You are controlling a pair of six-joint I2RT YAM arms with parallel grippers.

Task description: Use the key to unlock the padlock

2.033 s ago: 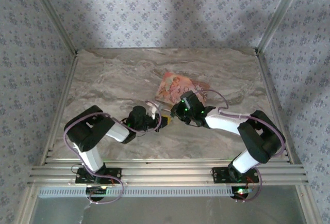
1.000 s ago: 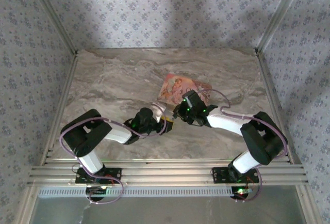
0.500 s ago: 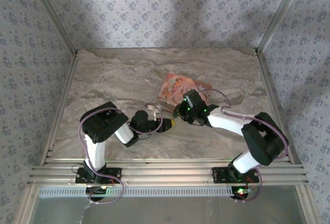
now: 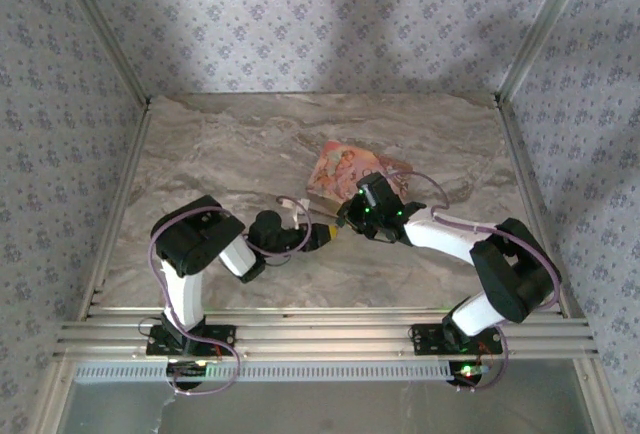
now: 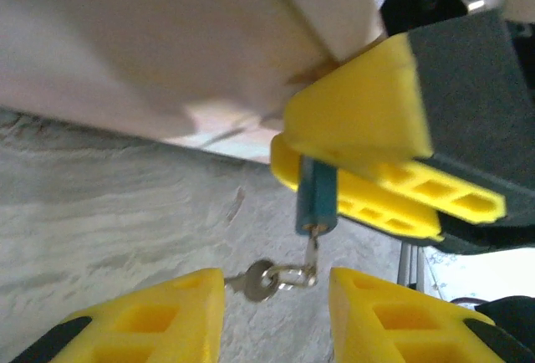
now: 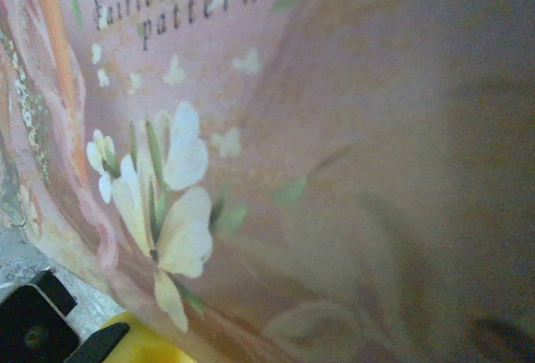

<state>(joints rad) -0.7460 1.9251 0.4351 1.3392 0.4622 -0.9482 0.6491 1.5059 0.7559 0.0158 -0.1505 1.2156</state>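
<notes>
1. padlock (image 5: pixel 316 197): small dark-teal body, centre-right of left wrist view, held sideways, keyhole facing the left gripper, above the marble table (image 5: pixel 100 196); in top view it's at frame centre btwn the two arms, just below the pink box (image 4: pixel 340 166).
2. key (image 5: pixel 311 252): thin pale sliver poking out of padlock's near end; looks seated in the keyhole, tho can't tell how deep; a ring (image 5: pixel 294 277) hangs from it w/ a 2nd key (image 5: pixel 248 283) lying out to the left, lower centre of frame.
3. right gripper (image 5: pixel 292 152): yellow fingers clamped on the padlock body, upper right of left wrist view; shackle hidden behind them.
4. left gripper (image 5: pixel 272 296): jaws apart, one yellow finger lower left, the other lower right; ring + 2nd key sit in the gap, nothing gripped.
5. step in hand, my read: take the key & turn it. To do it well: come forward, level, so pads close on the key's head right beside the lock, not on ring or 2nd key, which would just swing; line wrist axis w/ the key shank so the twist is pure rotation; don't pull back or the key may slip out; right gripper should hold steady vs the torque.
6. writing: right wrist view, upper left, pink box (image 6: pixel 334 129) reads "fairies, a…" over "patterns"; rest cut off by frame edge; pale flowers drawn below, centre-left; no brand legible.
</notes>
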